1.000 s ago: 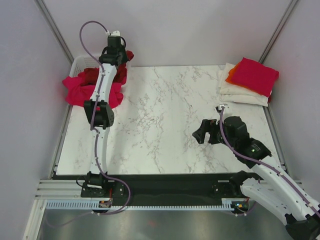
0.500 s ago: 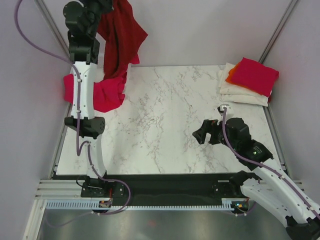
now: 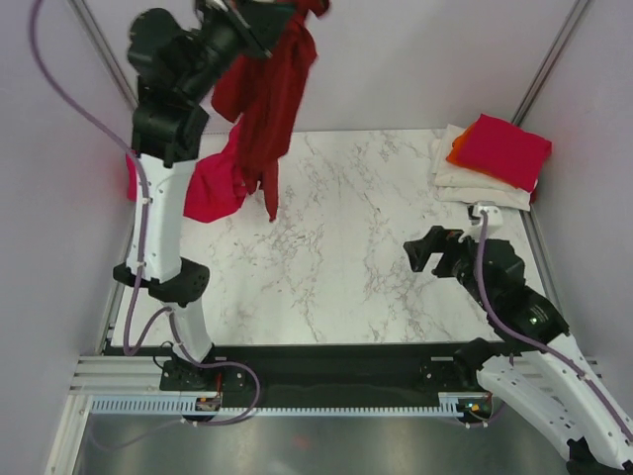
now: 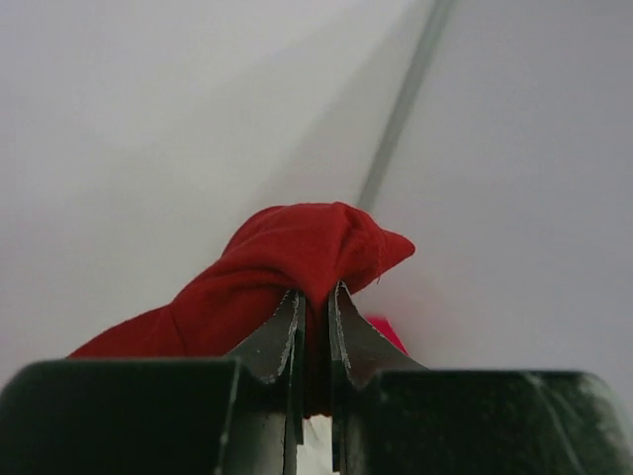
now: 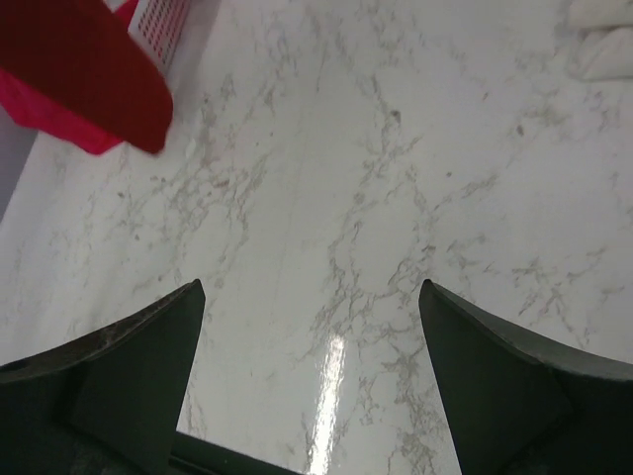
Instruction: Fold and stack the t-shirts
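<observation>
- A heap of pink-magenta t-shirts [image 3: 213, 188] lies at the marble table's [image 3: 366, 228] far left corner. It rests against a white mesh basket [image 5: 163, 25], which the heap and the arm mostly hide.
- The left arm [image 3: 158, 198] rises steeply above that same corner of the table.
- The left gripper [image 4: 315, 297] is high over the table's far left edge. Its two fingers are pinched together on a bunched fold of the dark red t-shirt [image 3: 272, 89].
- The dark red t-shirt hangs from that pinch in a long crumpled drape. Its lower tip reaches down over the left part of the table, in front of the pink heap. Whether the tip touches the table cannot be told.
- The middle of the table shows only its grey-veined surface.
- The right gripper [image 5: 309, 292] hovers over the right part of the table, about midway between its front and back edges. Its fingers are spread wide with nothing between them, and they point toward the table's middle.
- At the table's far right corner sits a stack of folded shirts. The cream-white t-shirts [image 3: 475, 183] are at the bottom. An orange t-shirt [image 3: 458, 155] peeks out above them, and a folded pink-magenta t-shirt [image 3: 502, 148] lies on top.
</observation>
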Available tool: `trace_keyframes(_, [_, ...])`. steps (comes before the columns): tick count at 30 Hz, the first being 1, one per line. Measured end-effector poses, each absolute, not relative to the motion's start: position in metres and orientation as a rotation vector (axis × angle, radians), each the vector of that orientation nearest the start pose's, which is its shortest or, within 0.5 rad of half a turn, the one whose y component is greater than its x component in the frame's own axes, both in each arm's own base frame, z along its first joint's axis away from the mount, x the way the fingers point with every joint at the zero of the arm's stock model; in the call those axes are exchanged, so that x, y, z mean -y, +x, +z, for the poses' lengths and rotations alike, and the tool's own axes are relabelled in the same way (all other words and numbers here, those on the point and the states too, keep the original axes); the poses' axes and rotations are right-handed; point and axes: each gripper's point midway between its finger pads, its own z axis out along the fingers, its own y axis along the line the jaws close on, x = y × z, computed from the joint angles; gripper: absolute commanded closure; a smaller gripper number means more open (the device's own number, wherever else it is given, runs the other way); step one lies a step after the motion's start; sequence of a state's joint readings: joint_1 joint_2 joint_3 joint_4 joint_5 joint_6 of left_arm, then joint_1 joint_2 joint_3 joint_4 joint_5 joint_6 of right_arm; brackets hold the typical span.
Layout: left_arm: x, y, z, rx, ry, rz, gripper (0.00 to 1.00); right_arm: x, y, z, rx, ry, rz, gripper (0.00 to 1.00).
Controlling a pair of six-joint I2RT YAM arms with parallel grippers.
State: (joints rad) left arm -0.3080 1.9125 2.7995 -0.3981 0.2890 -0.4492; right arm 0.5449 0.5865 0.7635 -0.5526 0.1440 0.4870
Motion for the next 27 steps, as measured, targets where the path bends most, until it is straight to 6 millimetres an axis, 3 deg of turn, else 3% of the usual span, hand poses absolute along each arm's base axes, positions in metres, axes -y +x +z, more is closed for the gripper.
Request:
trace_keyframes(2, [0.254,0.383,0.631,-1.267,0.287,-0.892,0.74,-0.111,0.219,0.26,-1.906,0.097,0.501,0.02])
trace_keyframes(4, [0.302,0.362,0.579,-1.433,0.402,-0.926,0.04,-0.098,0.221,0.28,-1.846,0.156,0.465,0.02])
trace_keyframes(6, [0.335,0.343,0.518,-1.607,0.501,-0.951,0.0,-0.084,0.222,0.291,-1.815,0.215,0.413,0.02])
trace_keyframes(7, [0.344,0.332,0.476,-1.727,0.549,-0.94,0.0,-0.079,0.223,0.291,-1.816,0.238,0.386,0.02])
trace_keyframes(10, [0.344,0.316,0.355,-2.046,0.62,-0.818,0.0,-0.069,0.225,0.281,-1.85,0.281,0.31,0.02])
trace_keyframes(13, [0.304,0.314,0.255,-2.315,0.582,-0.543,0.0,-0.068,0.227,0.267,-1.902,0.286,0.272,0.02])
trace_keyframes(15, [0.268,0.318,0.22,-2.403,0.521,-0.382,0.0,-0.071,0.229,0.26,-1.927,0.287,0.266,0.02])
trace_keyframes(18, [0.2,0.335,0.207,-2.439,0.326,-0.257,0.0,-0.076,0.229,0.246,-1.968,0.282,0.273,0.02])
trace_keyframes(21, [0.114,0.368,0.217,-2.365,0.035,-0.115,0.0,-0.082,0.229,0.229,-2.016,0.274,0.282,0.02])
trace_keyframes(23, [0.074,0.386,0.217,-2.309,-0.097,-0.019,0.0,-0.085,0.228,0.217,-2.047,0.268,0.287,0.02])
trace_keyframes(27, [0.05,0.419,0.189,-2.296,-0.186,0.056,0.0,-0.09,0.227,0.201,-2.095,0.253,0.289,0.02])
